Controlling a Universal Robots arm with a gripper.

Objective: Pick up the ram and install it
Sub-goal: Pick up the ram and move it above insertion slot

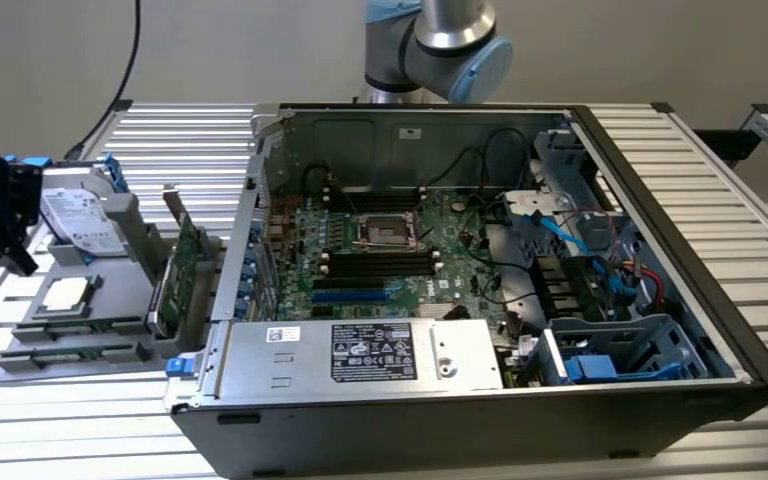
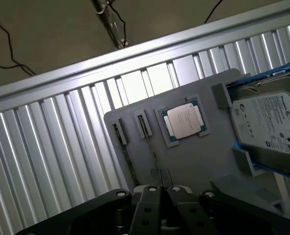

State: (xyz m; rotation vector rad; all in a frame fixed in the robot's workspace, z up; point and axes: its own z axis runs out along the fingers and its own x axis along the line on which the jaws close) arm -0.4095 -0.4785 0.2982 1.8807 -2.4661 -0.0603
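Two ram sticks stand edge-on in slots of a grey parts tray (image 2: 194, 161). The nearer-to-centre ram (image 2: 150, 144) runs straight toward my gripper (image 2: 161, 178), and the other stick (image 2: 125, 156) lies parallel beside it. My fingertips hang well above the tray over the end of the ram, shut, with nothing between them. In the exterior view my gripper (image 1: 13, 262) hovers at that view's far left over the tray (image 1: 37, 355). The motherboard's black memory slots (image 1: 381, 262) lie inside the open computer case (image 1: 491, 430).
On the tray also sit a square silver processor (image 2: 184, 120) (image 1: 67, 292), a hard drive (image 2: 270, 122) (image 1: 77, 220) in a blue holder, and an upright green expansion card (image 1: 187, 265). The case wall rises between the tray and the motherboard. Ribbed aluminium table (image 2: 47, 147) surrounds everything.
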